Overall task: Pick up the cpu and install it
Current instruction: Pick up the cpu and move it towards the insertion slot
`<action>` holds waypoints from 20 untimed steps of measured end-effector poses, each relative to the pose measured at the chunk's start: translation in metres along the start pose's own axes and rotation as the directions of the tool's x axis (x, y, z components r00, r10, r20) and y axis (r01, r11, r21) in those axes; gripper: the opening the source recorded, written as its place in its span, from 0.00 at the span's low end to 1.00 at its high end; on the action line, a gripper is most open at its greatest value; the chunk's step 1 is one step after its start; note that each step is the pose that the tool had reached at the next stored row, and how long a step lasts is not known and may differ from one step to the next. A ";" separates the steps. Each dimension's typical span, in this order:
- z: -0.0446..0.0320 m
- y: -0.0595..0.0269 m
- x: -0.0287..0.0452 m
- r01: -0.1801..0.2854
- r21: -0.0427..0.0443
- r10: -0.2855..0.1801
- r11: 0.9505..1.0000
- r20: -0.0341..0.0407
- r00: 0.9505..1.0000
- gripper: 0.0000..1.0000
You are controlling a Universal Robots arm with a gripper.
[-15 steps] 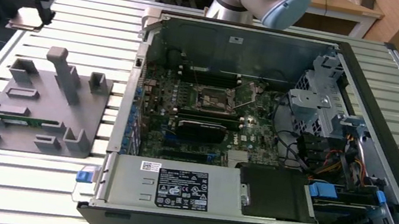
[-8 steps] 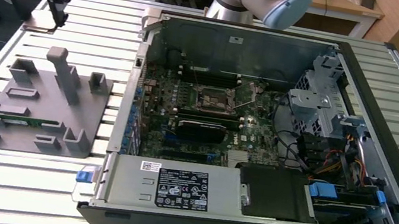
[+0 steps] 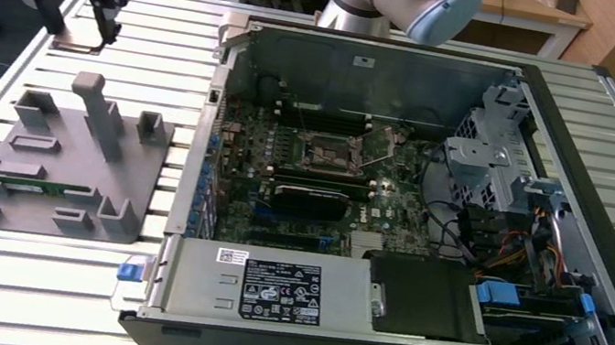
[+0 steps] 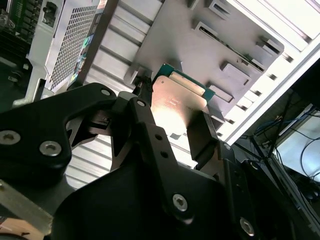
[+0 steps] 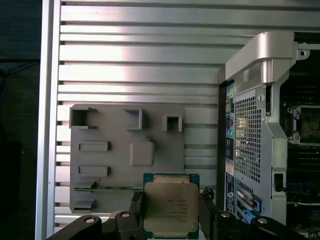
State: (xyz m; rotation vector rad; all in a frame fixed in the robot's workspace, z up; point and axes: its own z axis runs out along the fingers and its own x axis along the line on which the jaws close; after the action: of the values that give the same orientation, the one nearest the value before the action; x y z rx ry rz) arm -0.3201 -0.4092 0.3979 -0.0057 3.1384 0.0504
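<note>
Tool is loaded: its two black fingers are drawn in tight against opposite edges of the cpu, no gap on either side, and the chip lies flat between them with its dull silver top facing the first wrist view. That edge grip looks deliberate to me. It keeps the pads off the metal lid and off the underside, and it leaves the chip's free corners clear for lining up. From the exterior view the tool hangs high with the chip well clear of the counter, so the cpu is up in the air and resting on nothing. Directly below the tool sits the grey fixture tray, its raised blocks and shallow pockets made to hold parts in known spots. A green memory stick lies in one slot near the tray's front edge in the exterior view. One square pad in the middle of the tray is bare, and I'd guess that is the chip's seat, though I can't be sure. Off to the side of the tool, on the exterior view's right, the computer case lies open on its side so the motherboard faces upward. The square socket sits mid-board, well apart from the tool. The chip is picked but not yet seated, and the level hold suits a straight drop into that frame.
</note>
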 end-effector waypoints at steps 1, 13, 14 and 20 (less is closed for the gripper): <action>0.0000 0.0000 -0.0009 0.000 0.000 0.000 1.000 0.000 1.000 0.53; 0.0001 0.0001 -0.0117 0.001 -0.001 -0.001 1.000 0.000 1.000 0.53; 0.0000 0.0001 -0.0134 0.001 -0.001 -0.001 1.000 0.000 1.000 0.53; 0.0002 0.0002 -0.0260 0.001 -0.001 -0.001 1.000 0.000 1.000 0.53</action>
State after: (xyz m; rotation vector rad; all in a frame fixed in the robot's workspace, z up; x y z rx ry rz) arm -0.2941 -0.4089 0.3978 -0.0073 3.1384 0.0517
